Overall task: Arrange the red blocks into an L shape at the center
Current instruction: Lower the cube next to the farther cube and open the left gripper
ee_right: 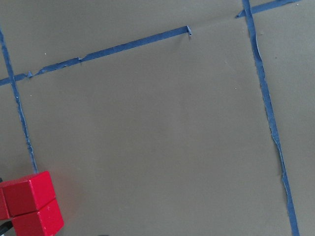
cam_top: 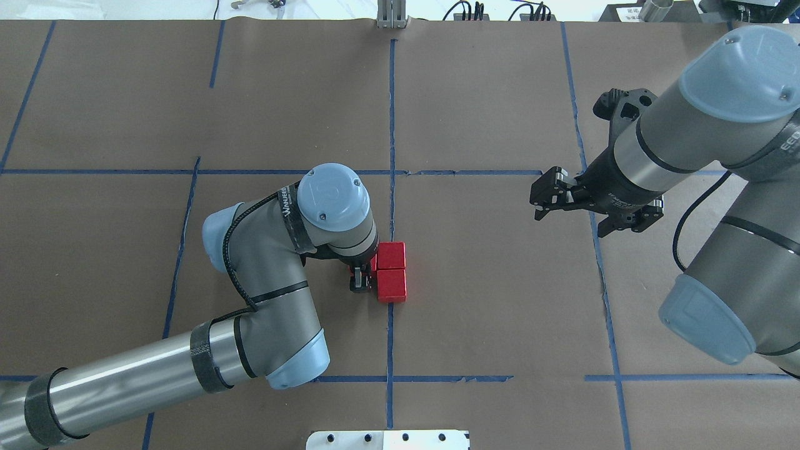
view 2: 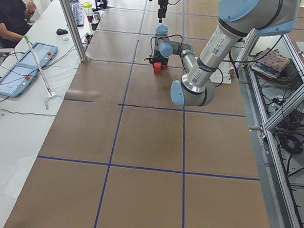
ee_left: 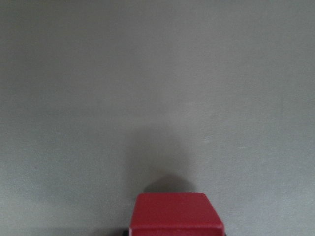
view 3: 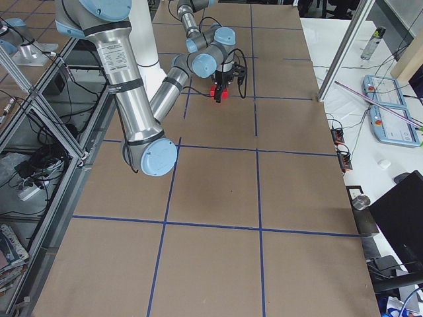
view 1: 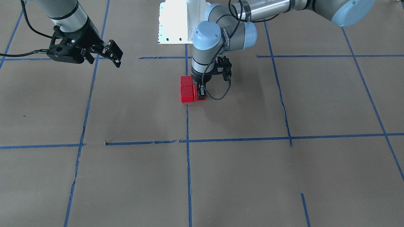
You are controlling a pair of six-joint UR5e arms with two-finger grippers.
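Observation:
Two red blocks (view 1: 187, 81) (view 1: 187, 94) lie touching in a short column on the central blue tape line (view 1: 188, 126) at the center. A third red block (view 1: 202, 98) sits against the lower one's side, making an L. My left gripper (view 1: 201, 93) points straight down and is opening around this third block, which fills the bottom of the left wrist view (ee_left: 176, 216). From overhead the pair (cam_top: 391, 255) (cam_top: 392, 285) shows, while the left gripper (cam_top: 360, 279) hides the third. My right gripper (view 1: 117, 56) (cam_top: 539, 199) hangs open and empty, well off to the side.
The robot's white base plate (view 1: 175, 22) lies behind the blocks. Blue tape lines (cam_top: 462, 172) divide the brown paper into cells. In the exterior left view a seated person (view 2: 8, 12) and control pendants (view 2: 20, 72) are at a side bench beyond the table edge.

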